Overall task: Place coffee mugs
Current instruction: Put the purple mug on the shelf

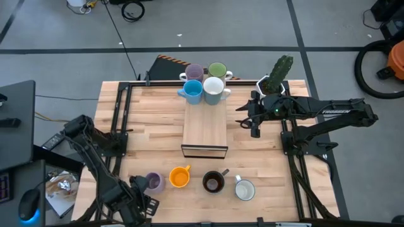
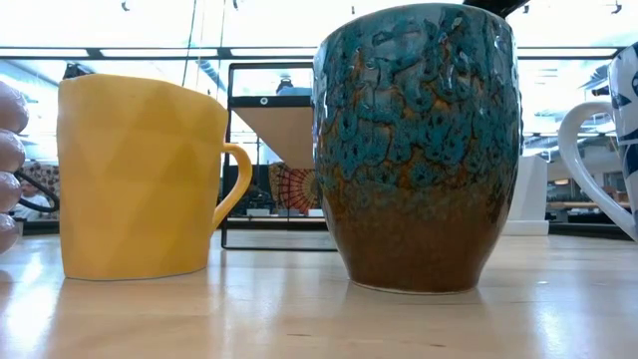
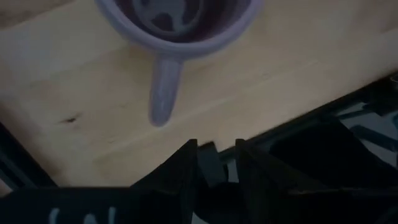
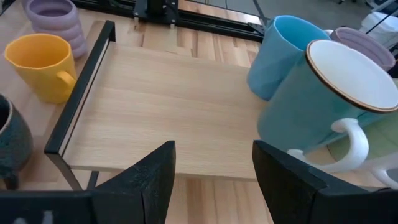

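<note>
My left gripper hangs just short of the lilac mug at the near edge — fingers narrowly parted, holding nothing. My right gripper stands half open beside the wooden stand. Glazed ceramic: probably slippery, brittle — grip the rim.

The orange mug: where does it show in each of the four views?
High view: orange mug in the near row, between the lilac mug and the black mug.
Low view: at left, handle toward the black mug.
Left wrist view: not in it.
Right wrist view: upper left.
Shared landmark: the wooden riser.
</note>
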You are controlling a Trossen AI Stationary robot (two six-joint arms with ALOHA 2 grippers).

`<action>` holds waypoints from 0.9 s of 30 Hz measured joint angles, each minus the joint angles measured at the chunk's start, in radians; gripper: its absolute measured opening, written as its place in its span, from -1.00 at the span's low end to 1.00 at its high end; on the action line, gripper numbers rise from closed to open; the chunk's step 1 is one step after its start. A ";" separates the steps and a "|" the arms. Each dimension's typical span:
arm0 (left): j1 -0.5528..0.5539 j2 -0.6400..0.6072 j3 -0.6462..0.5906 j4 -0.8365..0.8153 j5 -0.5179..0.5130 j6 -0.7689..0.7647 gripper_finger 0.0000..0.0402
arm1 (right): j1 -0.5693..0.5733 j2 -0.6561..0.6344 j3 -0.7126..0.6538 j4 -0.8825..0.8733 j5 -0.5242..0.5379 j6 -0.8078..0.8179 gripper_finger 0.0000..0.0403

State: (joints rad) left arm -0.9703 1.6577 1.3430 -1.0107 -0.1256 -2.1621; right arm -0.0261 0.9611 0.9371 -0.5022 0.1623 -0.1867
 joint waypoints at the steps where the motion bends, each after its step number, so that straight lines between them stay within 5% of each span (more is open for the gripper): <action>1: 0.000 0.001 0.000 -0.009 0.000 -0.001 -0.43 | 0.000 0.000 0.000 0.000 0.000 0.000 0.09; 9: -0.004 0.007 0.000 -0.004 0.016 0.027 -0.38 | 0.000 0.000 0.000 0.000 -0.002 0.000 0.09; 18: -0.013 0.037 -0.004 -0.123 0.079 0.034 0.13 | 0.000 0.001 0.000 0.000 -0.007 -0.002 0.09; 22: -0.022 0.040 -0.004 -0.129 0.044 0.056 0.32 | 0.000 0.001 0.000 0.001 -0.008 -0.005 0.09; 27: -0.053 0.050 -0.009 -0.140 -0.064 0.054 0.32 | 0.000 0.001 -0.007 0.012 -0.009 -0.003 0.09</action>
State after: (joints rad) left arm -1.0237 1.7072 1.3342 -1.1508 -0.1891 -2.1084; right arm -0.0265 0.9619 0.9299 -0.4902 0.1532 -0.1899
